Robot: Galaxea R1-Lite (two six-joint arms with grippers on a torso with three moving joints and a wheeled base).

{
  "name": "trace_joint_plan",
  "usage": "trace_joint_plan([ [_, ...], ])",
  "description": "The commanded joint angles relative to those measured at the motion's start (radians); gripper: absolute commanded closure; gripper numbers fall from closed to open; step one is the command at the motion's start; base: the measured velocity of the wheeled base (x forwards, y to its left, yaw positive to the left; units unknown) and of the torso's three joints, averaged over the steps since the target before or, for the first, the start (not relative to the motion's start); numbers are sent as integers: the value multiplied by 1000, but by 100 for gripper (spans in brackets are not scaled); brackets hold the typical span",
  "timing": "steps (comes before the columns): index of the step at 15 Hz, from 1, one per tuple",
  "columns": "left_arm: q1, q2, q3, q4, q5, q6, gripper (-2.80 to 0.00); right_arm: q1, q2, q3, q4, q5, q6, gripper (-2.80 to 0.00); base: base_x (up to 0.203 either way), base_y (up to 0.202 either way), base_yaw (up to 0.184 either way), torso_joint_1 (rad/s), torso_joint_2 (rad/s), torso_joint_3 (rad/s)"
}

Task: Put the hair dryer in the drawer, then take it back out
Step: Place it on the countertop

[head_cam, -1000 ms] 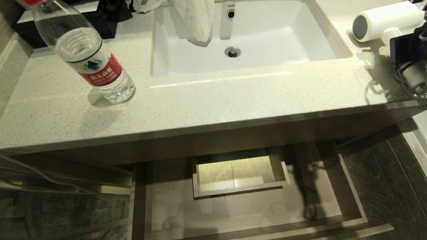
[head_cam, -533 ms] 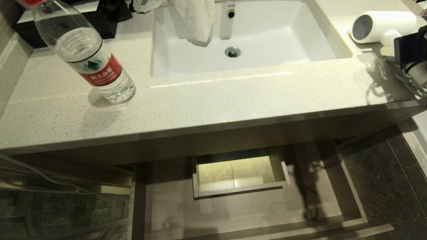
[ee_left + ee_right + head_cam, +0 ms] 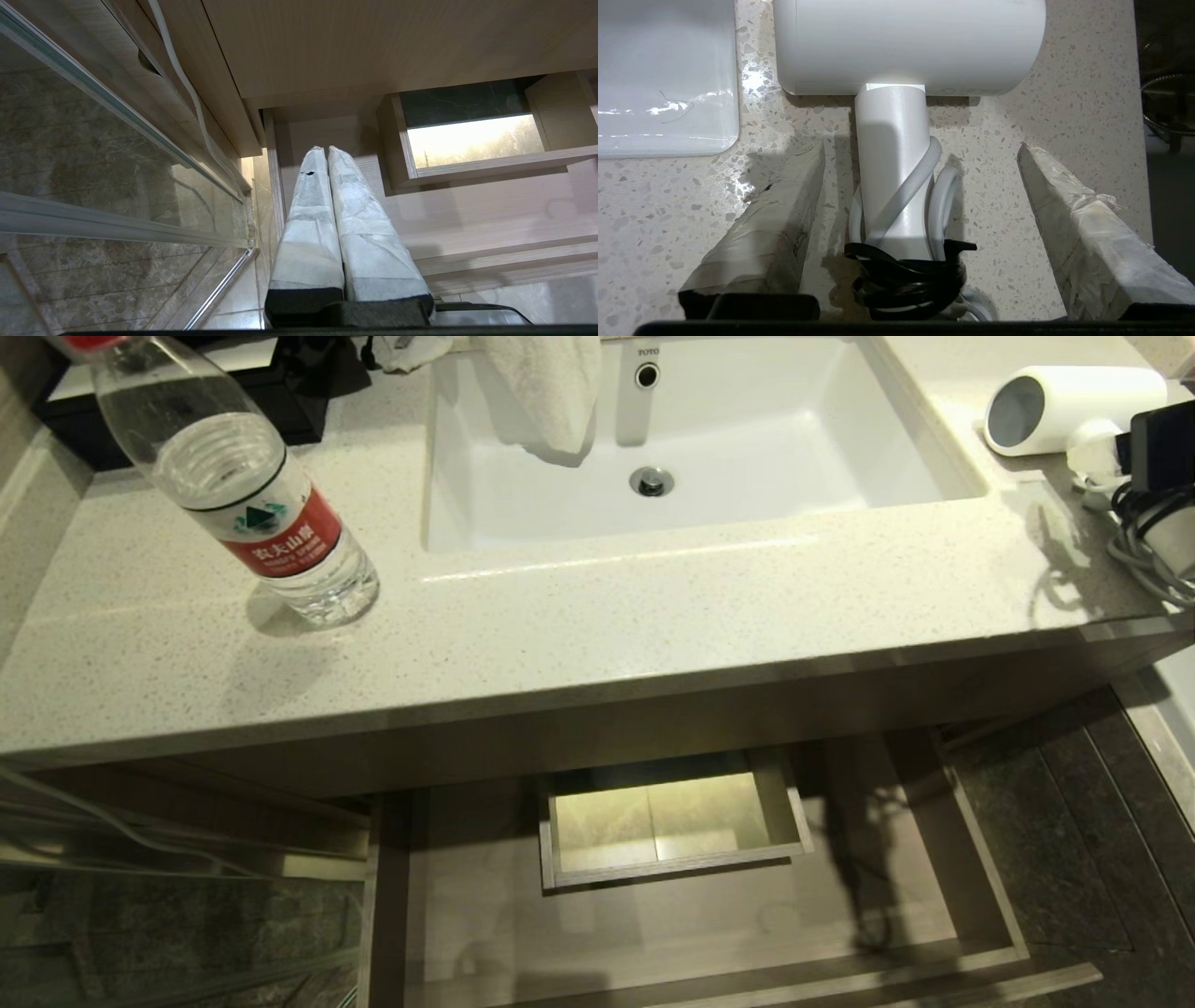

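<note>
The white hair dryer (image 3: pixel 1074 394) lies on the speckled counter right of the sink, its dark grey end face toward the basin. In the right wrist view its barrel (image 3: pixel 906 46) lies crosswise and its handle (image 3: pixel 889 177), wrapped in white cord and a black strap, points back at the camera. My right gripper (image 3: pixel 920 149) is open, its taped fingers (image 3: pixel 775 219) wide on either side of the handle and clear of it. The drawer (image 3: pixel 952 859) stands pulled out below the counter, with nothing lying in it. My left gripper (image 3: pixel 322 150) is shut, parked low by the drawer's left side (image 3: pixel 275 182).
A clear red-labelled water bottle (image 3: pixel 252 495) stands on the counter's left part. A white towel (image 3: pixel 551 387) hangs into the sink (image 3: pixel 896 457). A boxed cut-out (image 3: pixel 667 821) sits mid-drawer. A glass panel (image 3: pixel 93 154) stands left of the cabinet. Dark floor tiles lie right of the drawer.
My right gripper has opened and let go of the hair dryer's handle, then drawn back a little toward the counter's right edge. The dryer has settled flat on the counter.
</note>
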Motion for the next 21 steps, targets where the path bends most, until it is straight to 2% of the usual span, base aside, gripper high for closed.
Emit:
trace_joint_plan([
  [1, -1, 1, 0, 1, 0, 0, 0, 1, -85, 14, 10, 3, -18, -280, 0, 0, 0, 0, 0, 0],
  [2, 0, 0, 0, 0, 0, 0, 0, 1, -124, 30, 19, 3, -31, -83, 0, 0, 0, 0, 0, 0],
  [3, 0, 1, 0, 0, 0, 0, 0, 1, -164, 53, 30, 1, -38, 0, 0, 0, 0, 0, 0, 0],
  [5, 0, 1, 0, 0, 0, 0, 0, 2, -234, 99, 82, 4, -51, 0, 0, 0, 0, 0, 0, 0],
  [9, 0, 0, 1, 0, 0, 0, 0, 1, -352, 114, 320, -3, -76, 0, 0, 0, 0, 0, 0, 0],
  [14, 0, 0, 0, 0, 0, 0, 0, -16, -395, 117, 351, -12, -65, 0, 0, 0, 0, 0, 0, 0],
  [16, 0, 0, 0, 0, 0, 0, 0, -12, -402, 117, 321, -6, -75, 0, 0, 0, 0, 0, 0, 0],
  [17, 0, 2, 0, 0, 0, 0, 0, -17, -416, 126, 352, -15, -70, 0, 0, 0, 0, 0, 0, 0],
  [21, 0, 1, 0, 0, 0, 0, 0, -68, -432, 116, 371, -23, -66, 0, 0, 0, 0, 0, 0, 0],
])
